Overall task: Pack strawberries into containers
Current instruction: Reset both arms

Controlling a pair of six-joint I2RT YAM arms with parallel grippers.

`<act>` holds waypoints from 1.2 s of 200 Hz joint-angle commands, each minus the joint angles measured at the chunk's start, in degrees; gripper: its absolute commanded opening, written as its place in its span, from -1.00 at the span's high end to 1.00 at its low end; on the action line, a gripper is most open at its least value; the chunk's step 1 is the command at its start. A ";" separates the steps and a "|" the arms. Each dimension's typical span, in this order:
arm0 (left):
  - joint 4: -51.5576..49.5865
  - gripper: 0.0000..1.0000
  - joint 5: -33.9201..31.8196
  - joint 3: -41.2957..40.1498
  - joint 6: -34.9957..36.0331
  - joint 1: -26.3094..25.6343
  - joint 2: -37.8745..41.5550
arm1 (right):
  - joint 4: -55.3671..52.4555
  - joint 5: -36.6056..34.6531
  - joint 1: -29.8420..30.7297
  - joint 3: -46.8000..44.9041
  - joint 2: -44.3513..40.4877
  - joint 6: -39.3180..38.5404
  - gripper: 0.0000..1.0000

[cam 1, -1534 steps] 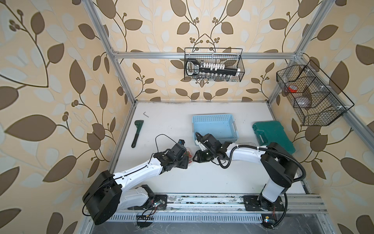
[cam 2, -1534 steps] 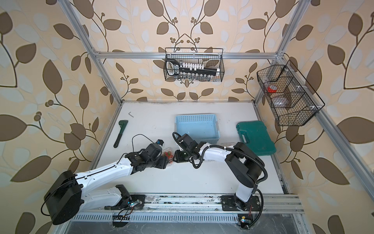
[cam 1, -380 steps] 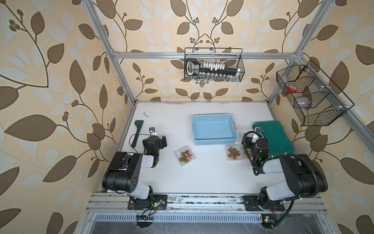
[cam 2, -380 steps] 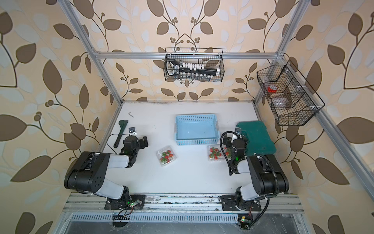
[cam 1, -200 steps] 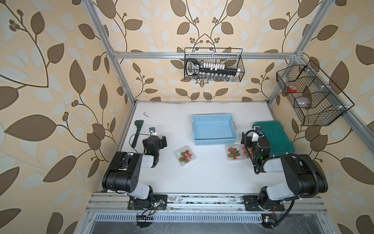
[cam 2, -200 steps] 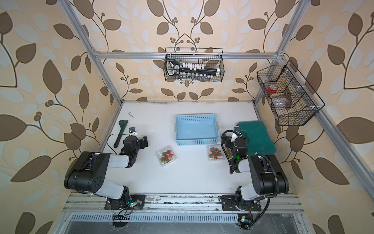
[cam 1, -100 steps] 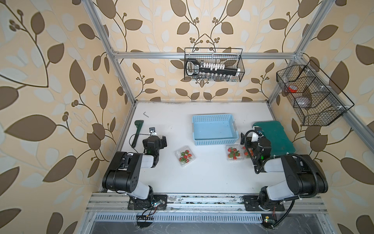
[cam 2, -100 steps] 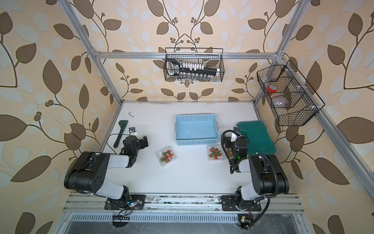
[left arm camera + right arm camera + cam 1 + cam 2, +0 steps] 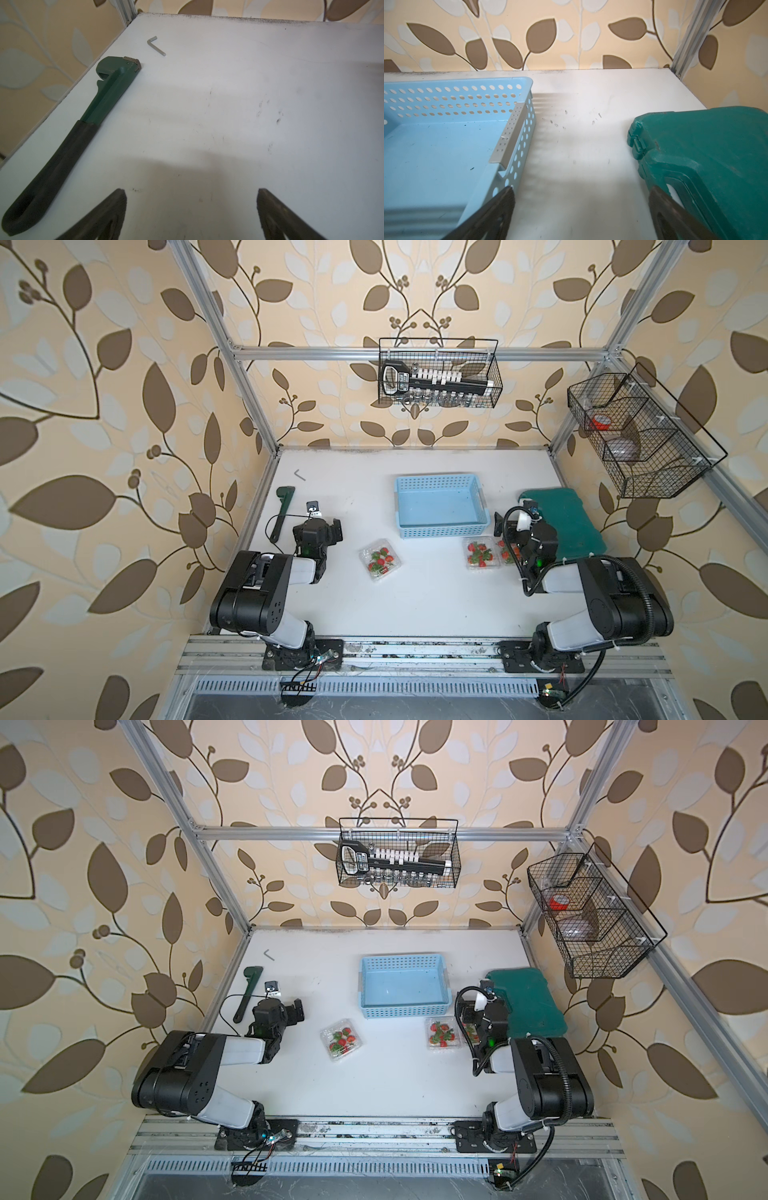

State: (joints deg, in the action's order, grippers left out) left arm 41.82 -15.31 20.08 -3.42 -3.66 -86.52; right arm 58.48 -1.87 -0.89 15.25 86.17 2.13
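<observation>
**Both arms withdrawn to their sides, jaws apart and empty.**
The left jaws gape over bare table [image 9: 228, 104] beside a pipe wrench [image 9: 108, 87]; the right jaws sit between blue basket [image 9: 508, 82] and green tool case [image 9: 706, 145]. Seconds ago both met mid-table; now the strawberries [image 9: 380, 561] sit in three clamshell punnets [image 9: 365, 556], so packing looks finished. The third punnet [image 9: 500, 551] is half hidden behind the right arm's cable [image 9: 504, 526]; lid closure cannot be made out.
</observation>
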 commanded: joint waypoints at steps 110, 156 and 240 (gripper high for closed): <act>1.77 -0.98 0.80 1.30 0.52 0.33 0.91 | -0.38 6.49 0.01 0.98 -0.24 -2.86 -0.99; 1.77 -0.98 0.81 1.29 0.52 0.32 0.83 | 1.51 3.62 0.29 -0.20 -0.47 -1.25 -0.99; 1.77 -0.98 0.81 1.32 0.52 0.30 0.92 | -0.34 -1.75 0.41 1.01 -0.17 0.46 -0.99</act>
State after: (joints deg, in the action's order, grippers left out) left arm 41.82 -15.20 20.18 -3.38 -3.66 -86.52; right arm 58.67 -2.46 -1.10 15.35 86.17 2.52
